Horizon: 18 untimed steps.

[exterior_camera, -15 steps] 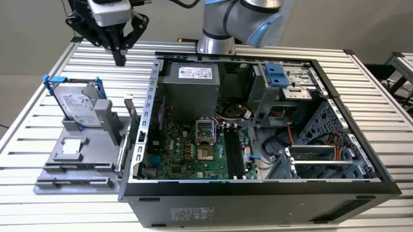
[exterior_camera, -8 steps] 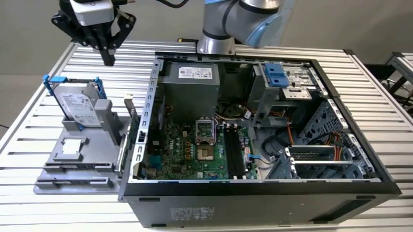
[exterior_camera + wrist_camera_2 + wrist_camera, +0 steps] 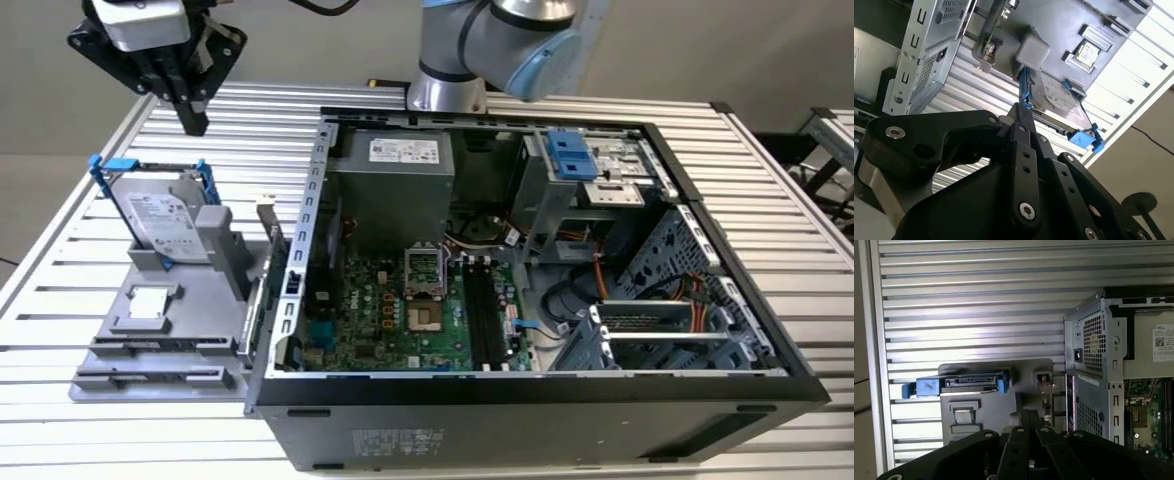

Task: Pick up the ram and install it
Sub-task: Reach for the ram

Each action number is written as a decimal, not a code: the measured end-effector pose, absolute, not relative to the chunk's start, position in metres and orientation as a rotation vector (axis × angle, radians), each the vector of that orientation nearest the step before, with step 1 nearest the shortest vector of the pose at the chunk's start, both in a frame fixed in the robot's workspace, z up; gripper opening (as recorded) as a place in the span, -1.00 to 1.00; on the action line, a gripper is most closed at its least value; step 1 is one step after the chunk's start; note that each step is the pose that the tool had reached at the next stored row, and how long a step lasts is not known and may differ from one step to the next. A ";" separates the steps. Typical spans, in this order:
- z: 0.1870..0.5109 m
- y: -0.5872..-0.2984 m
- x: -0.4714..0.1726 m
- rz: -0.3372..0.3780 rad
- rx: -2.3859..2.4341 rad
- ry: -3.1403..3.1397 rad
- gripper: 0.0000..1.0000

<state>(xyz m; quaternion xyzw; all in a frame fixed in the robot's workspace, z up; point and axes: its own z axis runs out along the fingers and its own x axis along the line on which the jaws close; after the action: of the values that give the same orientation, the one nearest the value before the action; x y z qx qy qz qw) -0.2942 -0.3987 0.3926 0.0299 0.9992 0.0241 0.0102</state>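
Observation:
The ram's place is in the long, low dark holders at the front of the grey fixture (image 3: 160, 345). The end of a card beside the open computer case shows as a small gold-toned piece in both wrist views (image 3: 1043, 383) (image 3: 987, 51). My gripper (image 3: 196, 120) hangs high above the table, behind the fixture at the exterior view's upper left, well apart from the ram. Its fingers (image 3: 1019, 112) are shut together with nothing between them; their tips (image 3: 1029, 416) point down toward the fixture. Long black slots (image 3: 483, 312) lie on the motherboard inside the case.
A silver hard drive (image 3: 167, 225) with blue rails stands upright in the fixture, between my gripper and the ram. The case (image 3: 534, 400) has tall metal walls, a power supply (image 3: 390, 170) and drive cages (image 3: 667, 330). Ribbed metal tabletop (image 3: 254, 110) surrounds everything.

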 end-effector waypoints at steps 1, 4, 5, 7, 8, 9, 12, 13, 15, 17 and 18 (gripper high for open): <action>0.393 -0.399 -0.297 0.075 0.093 3.119 -1.00; 0.393 -0.399 -0.307 0.075 0.093 3.119 -1.00; 0.393 -0.399 -0.311 0.075 0.093 3.119 -1.00; 0.393 -0.399 -0.317 0.075 0.093 3.119 -1.00; 0.393 -0.399 -0.321 0.075 0.093 3.119 -1.00; 0.393 -0.399 -0.324 0.075 0.093 3.119 -1.00; 0.393 -0.399 -0.333 0.075 0.092 3.119 -1.00; 0.393 -0.399 -0.336 0.075 0.091 3.119 -1.00; 0.393 -0.399 -0.341 0.075 0.084 3.119 -1.00; 0.393 -0.399 -0.346 0.075 0.075 3.120 -1.00; 0.393 -0.399 -0.348 0.075 0.069 3.120 -1.00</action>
<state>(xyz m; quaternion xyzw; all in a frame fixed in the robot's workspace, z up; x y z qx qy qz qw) -0.3477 -0.3987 0.3926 0.0221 0.9994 0.0241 0.0100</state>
